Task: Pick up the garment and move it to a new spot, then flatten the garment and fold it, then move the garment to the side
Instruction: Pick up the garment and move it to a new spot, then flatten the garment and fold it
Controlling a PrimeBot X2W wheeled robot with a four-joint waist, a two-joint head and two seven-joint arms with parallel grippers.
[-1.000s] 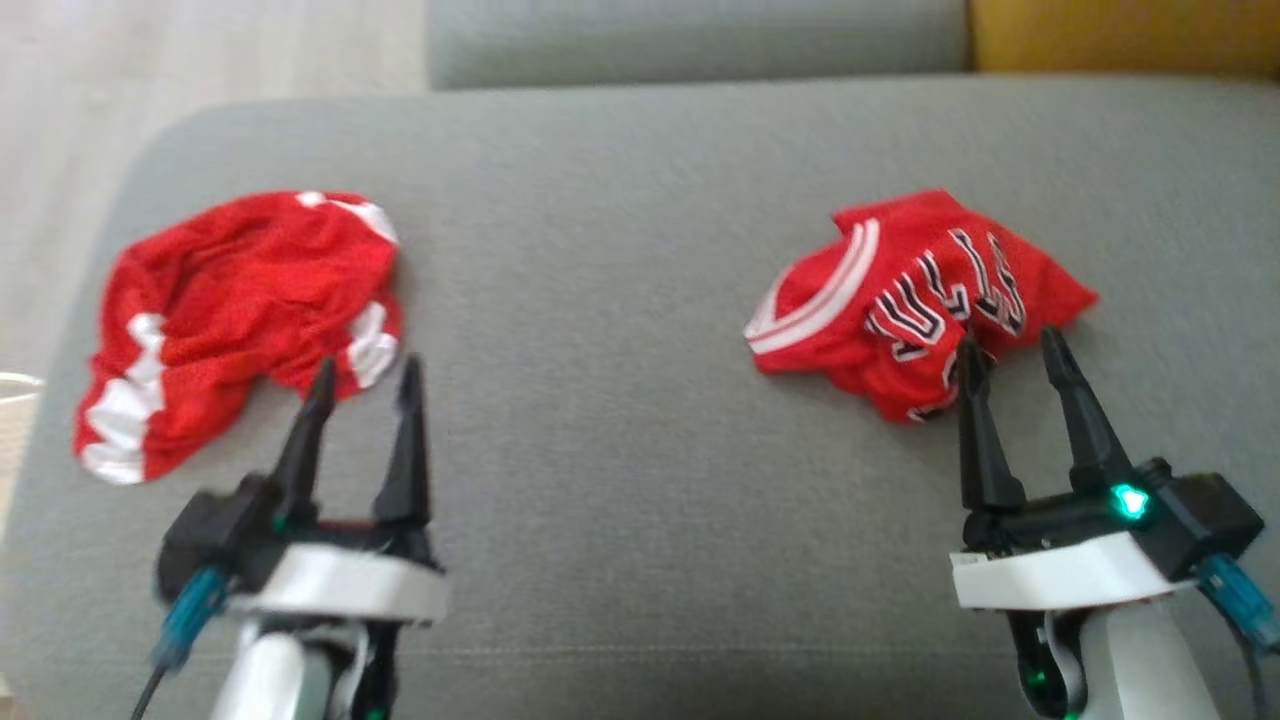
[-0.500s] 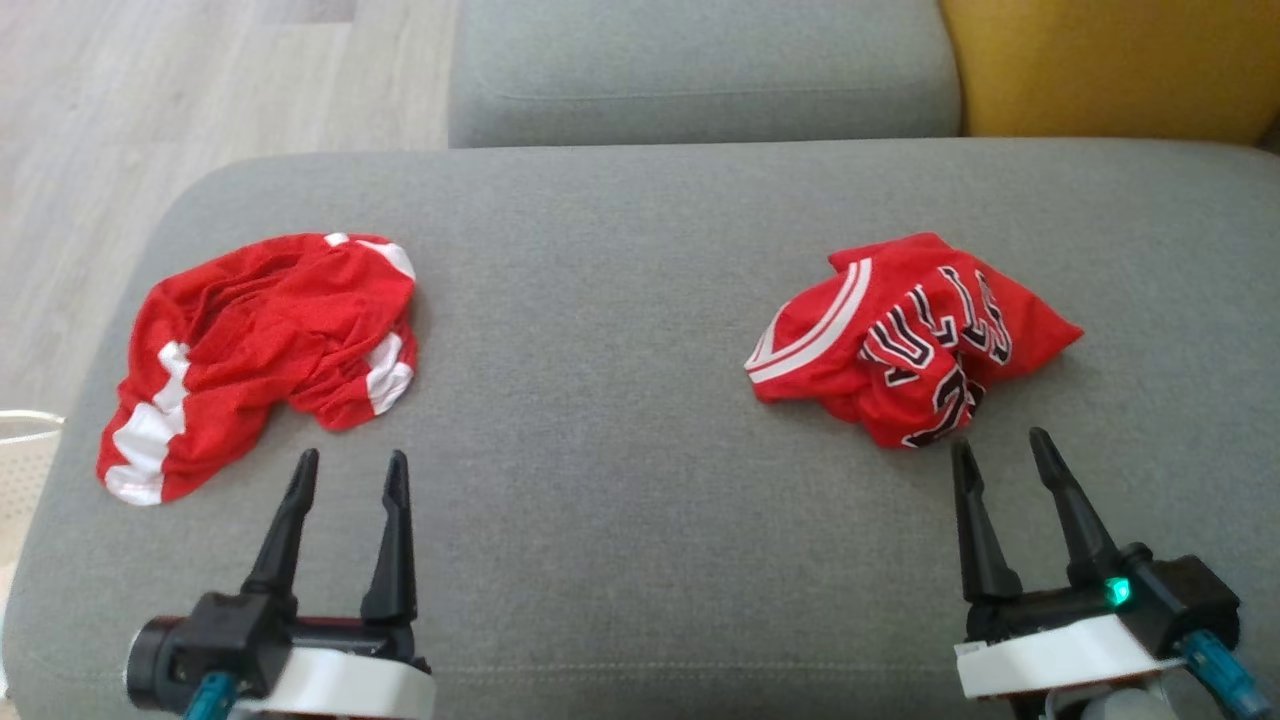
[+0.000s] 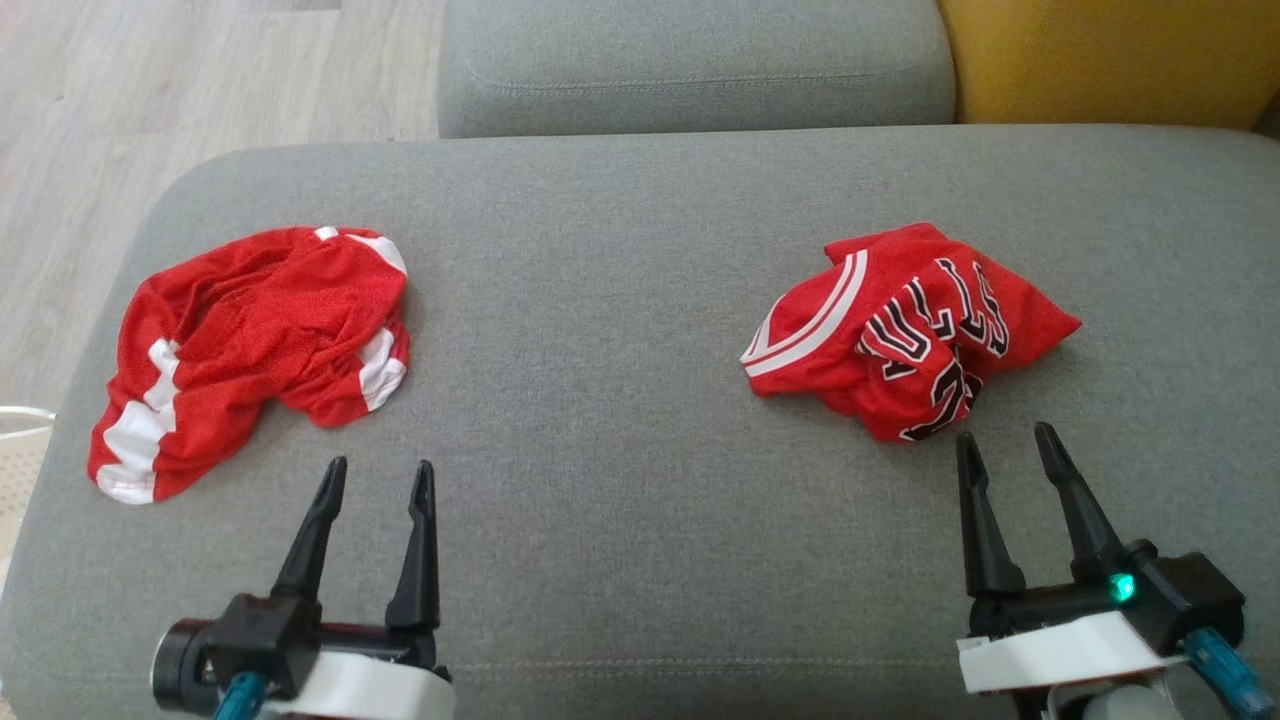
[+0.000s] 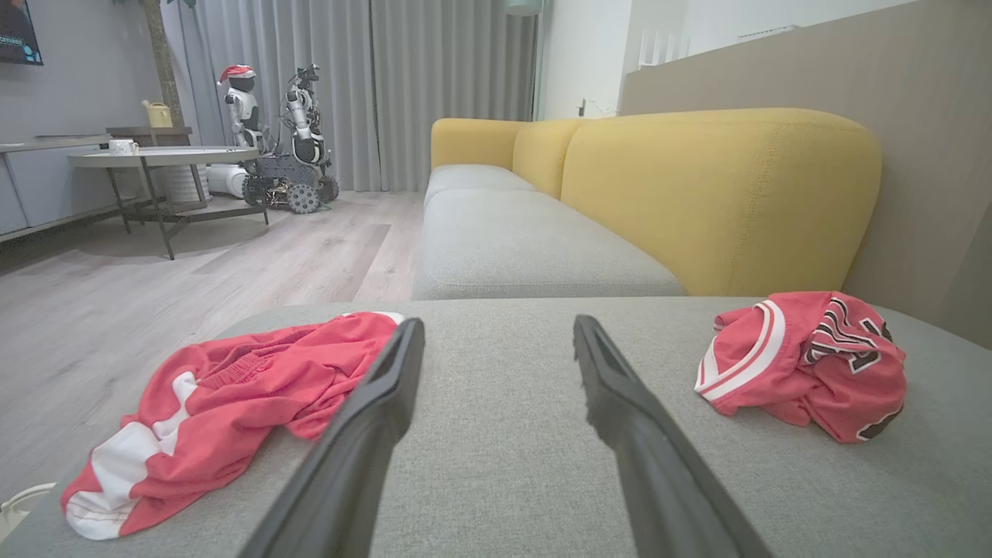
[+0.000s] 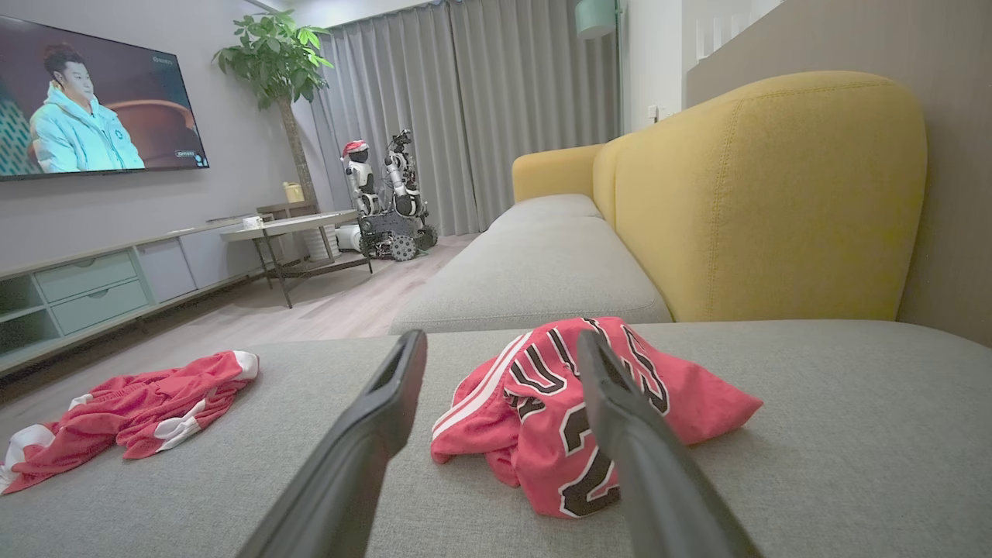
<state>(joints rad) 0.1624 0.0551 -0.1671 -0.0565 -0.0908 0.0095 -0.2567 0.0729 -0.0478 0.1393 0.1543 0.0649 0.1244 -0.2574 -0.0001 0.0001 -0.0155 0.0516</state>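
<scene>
While both arms reach low over a grey sofa cushion (image 3: 620, 250), the head view shows the left gripper (image 3: 381, 465) and right gripper (image 3: 1004, 433) with jaws spread wide and nothing between them. A crumpled red jersey (image 3: 905, 330) with black-and-white lettering lies on the cushion's right half, just beyond the right gripper's tips. Red shorts (image 3: 250, 340) with white side stripes lie bunched on the left half near the cushion's edge, ahead and to the left of the left gripper. Wood flooring (image 3: 200, 80) runs past the cushion's left end, and a yellow backrest (image 3: 1100, 55) shows at top right.

From the left wrist, the two dark fingers (image 4: 364, 434) stand parted over bare fabric, with the shorts to their left and the jersey well to their right. Beyond them stand a round table (image 4: 163, 157) and another wheeled robot (image 4: 271, 155) before grey curtains (image 4: 434, 77).

From the right wrist, the parted fingers point at the jersey, heaped directly ahead. One finger overlaps it, though whether they touch cannot be told. The shorts lie far to the left. A wall-mounted television (image 5: 93, 108) and a potted plant (image 5: 275, 62) stand behind.
</scene>
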